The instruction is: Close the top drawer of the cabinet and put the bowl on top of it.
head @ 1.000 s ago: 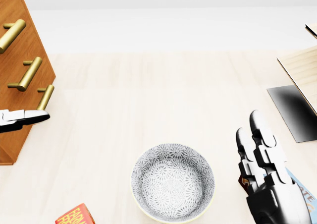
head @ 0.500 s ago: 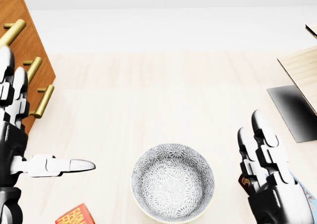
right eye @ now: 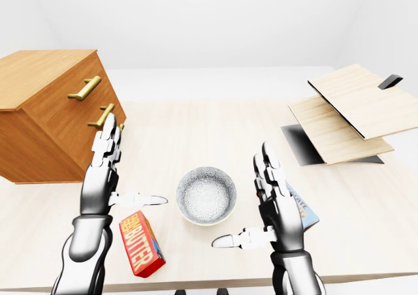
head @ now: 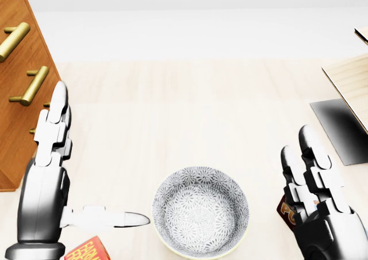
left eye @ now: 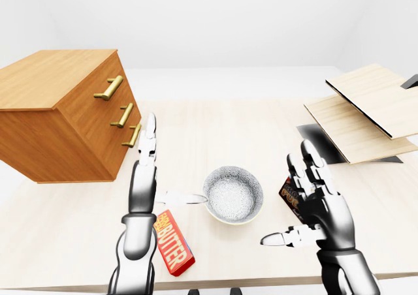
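Table of pale wood, cabinet at the left of the left-eye view, top drawer seemingly flush with the two below. Left hand and right hand raised either side of bowl, fingers spread wide, holding nothing. Bowl upright on table between hands, left thumb tip just beside its rim; butter box below left hand, small packet partly hidden behind right hand.

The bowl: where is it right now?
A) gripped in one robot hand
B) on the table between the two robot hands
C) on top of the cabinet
B: the bowl rests on the table, with the open left robot hand and right robot hand either side.
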Motion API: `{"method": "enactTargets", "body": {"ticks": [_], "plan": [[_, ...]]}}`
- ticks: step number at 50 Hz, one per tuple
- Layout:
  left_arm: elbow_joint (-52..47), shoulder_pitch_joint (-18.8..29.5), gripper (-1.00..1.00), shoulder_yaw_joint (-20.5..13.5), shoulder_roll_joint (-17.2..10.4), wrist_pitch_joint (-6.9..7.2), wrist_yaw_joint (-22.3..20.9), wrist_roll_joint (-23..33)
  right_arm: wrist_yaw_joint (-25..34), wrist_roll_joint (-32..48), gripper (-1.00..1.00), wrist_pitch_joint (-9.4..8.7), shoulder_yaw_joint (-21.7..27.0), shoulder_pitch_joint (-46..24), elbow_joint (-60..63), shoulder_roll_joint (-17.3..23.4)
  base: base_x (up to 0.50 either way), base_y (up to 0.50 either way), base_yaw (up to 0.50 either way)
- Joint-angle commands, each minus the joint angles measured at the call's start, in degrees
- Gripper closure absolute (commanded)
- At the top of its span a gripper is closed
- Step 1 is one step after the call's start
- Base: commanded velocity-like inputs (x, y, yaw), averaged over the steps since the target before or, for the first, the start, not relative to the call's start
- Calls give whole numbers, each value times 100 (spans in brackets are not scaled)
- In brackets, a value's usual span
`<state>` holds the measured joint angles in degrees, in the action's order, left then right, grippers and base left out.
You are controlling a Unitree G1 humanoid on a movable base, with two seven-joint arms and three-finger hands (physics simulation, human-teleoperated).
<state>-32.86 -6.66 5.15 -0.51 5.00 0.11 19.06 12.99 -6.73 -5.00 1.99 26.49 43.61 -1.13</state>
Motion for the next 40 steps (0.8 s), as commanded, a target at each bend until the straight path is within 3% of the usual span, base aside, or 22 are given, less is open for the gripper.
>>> {"method": "enactTargets", "body": {"ticks": [1, 17, 30, 40], "plan": [[-64, -259, -100, 681, 52, 0, 352, 536, 53, -20, -100, 0, 51, -3, 38, -35, 0, 0, 0], [-315, -761, -100, 2048, -227, 0, 866, 1367, 158, -92, -100, 0, 153, -7, 135, -84, 0, 0, 0], [163, -697, -100, 2615, -307, 0, 1373, 2323, 297, -223, -100, 0, 304, 160, 403, -145, 0, 0, 0], [700, -647, -100, 3056, -240, 0, 1463, 2894, 597, -464, -100, 0, 626, 340, 774, -369, 0, 0, 0]]}}
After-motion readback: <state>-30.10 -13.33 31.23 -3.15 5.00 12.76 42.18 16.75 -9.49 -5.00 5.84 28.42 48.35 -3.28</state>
